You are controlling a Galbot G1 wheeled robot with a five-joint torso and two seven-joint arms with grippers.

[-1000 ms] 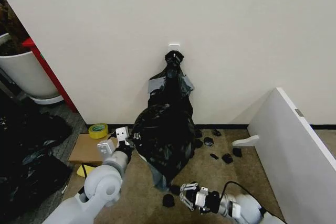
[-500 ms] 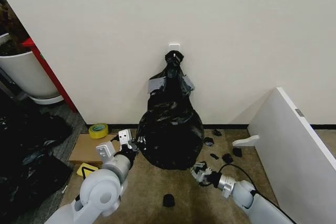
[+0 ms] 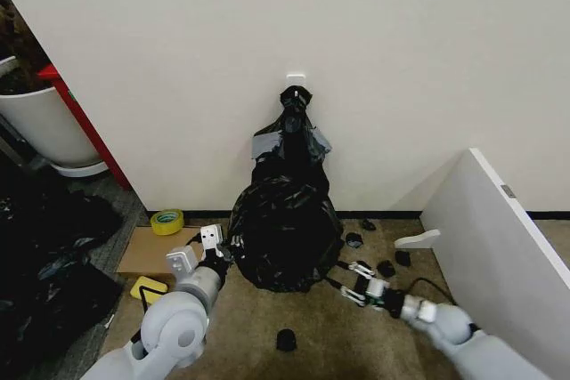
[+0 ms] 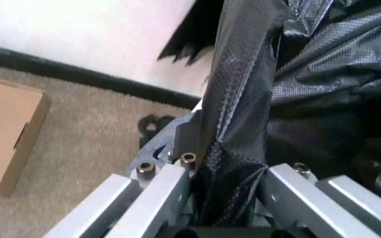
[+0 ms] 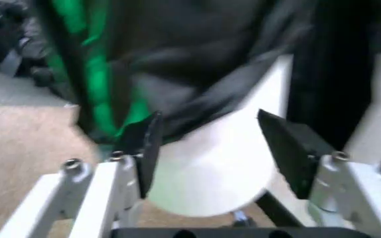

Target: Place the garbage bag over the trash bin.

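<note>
Wall (image 3: 356, 60) close behind garbage bag (image 3: 285, 229)

A roll of yellow tape (image 3: 166, 221) lies at the back edge of a flat brown cardboard box (image 3: 148, 253) at lower left. A large white round tub (image 3: 42, 126) stands upper left, beside a red post (image 3: 82, 124). Small black scraps (image 3: 375, 262) dot the brown carpet (image 3: 267, 335). A white board (image 3: 503, 246) leans at right.

Office-like room, brown carpet (image 3: 240, 327), white wall (image 3: 267, 33), black baseboard (image 3: 383, 214)

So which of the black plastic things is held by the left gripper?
The garbage bag draped over the trash bin; the left gripper pinches its edge, unlike the knotted bunch hanging above.
</note>
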